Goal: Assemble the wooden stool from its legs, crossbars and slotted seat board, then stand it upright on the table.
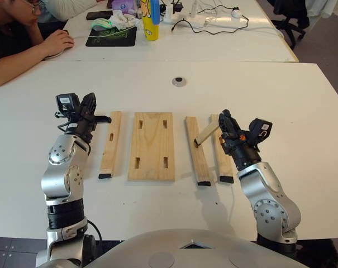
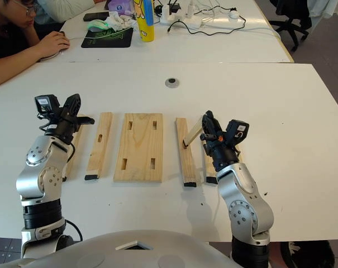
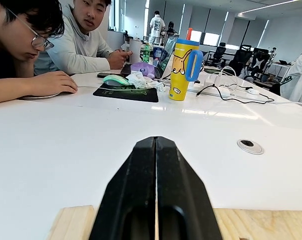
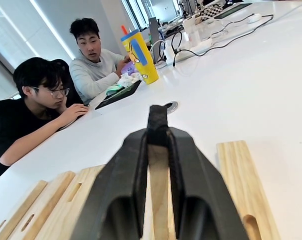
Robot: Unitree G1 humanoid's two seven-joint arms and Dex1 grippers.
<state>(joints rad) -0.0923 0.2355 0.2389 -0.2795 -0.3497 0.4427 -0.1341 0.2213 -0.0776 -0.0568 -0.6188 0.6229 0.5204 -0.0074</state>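
Your right gripper (image 1: 224, 123) clamps the crossbar (image 1: 206, 134), slanting leftward down to a leg (image 1: 201, 164); your left gripper (image 1: 104, 119) sits closed, empty.

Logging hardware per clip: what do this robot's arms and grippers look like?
The left arm and right arm are silver-grey, with rounded joint housings. The left gripper and right gripper are black, each with two tapered fingers. Each wrist carries a black box with a white label; the right one shows an orange spot.
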